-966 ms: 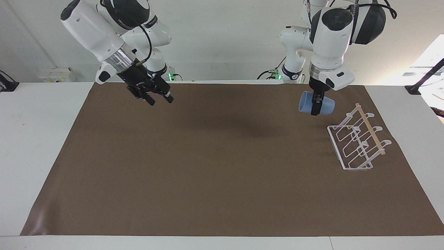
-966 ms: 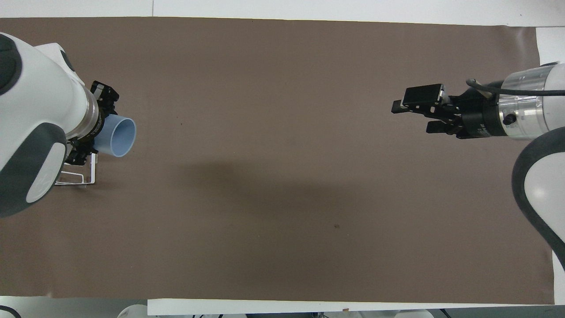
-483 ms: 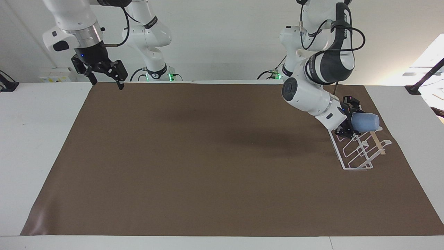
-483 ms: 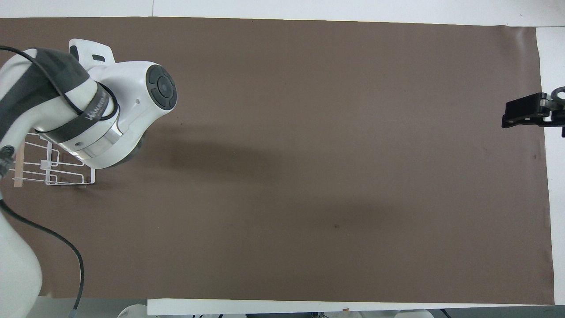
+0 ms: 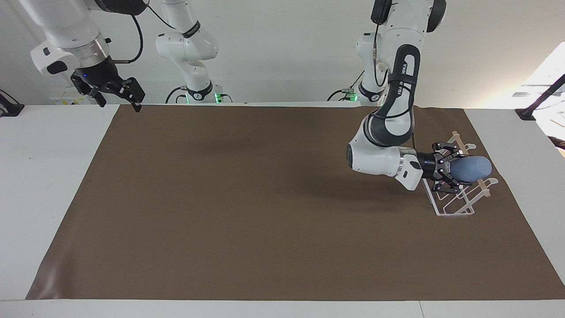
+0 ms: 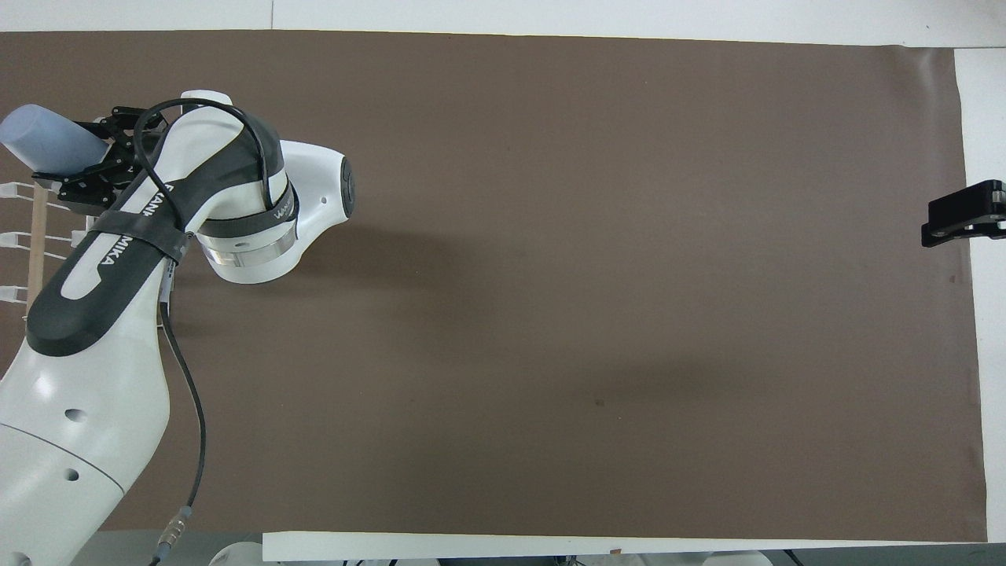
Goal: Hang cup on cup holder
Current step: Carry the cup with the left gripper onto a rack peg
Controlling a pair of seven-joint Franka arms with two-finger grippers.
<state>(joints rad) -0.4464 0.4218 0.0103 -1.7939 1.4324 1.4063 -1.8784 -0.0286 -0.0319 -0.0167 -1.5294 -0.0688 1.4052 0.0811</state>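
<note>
Here the left gripper [image 5: 451, 173] is clamped on the cup [image 5: 472, 168], holding it on its side in the air over the rack [image 5: 454, 211], with the closed base pointing toward the left arm's end of the tabletop [image 5: 44, 176]. The rack stands on the brown mat [image 5: 265, 212] near that end, its wooden rod [image 6: 35, 236] partly hidden under the gripper. Whether the cup touches a prong cannot be told. Black lettering on the left arm [image 5: 399, 84] reads "FRANKA EMIKA"; the overhead view shows only part of each word. The right gripper [image 5: 118, 92] waits with jaws wide and empty above the mat's edge at the right arm's end, about midway along it.
</note>
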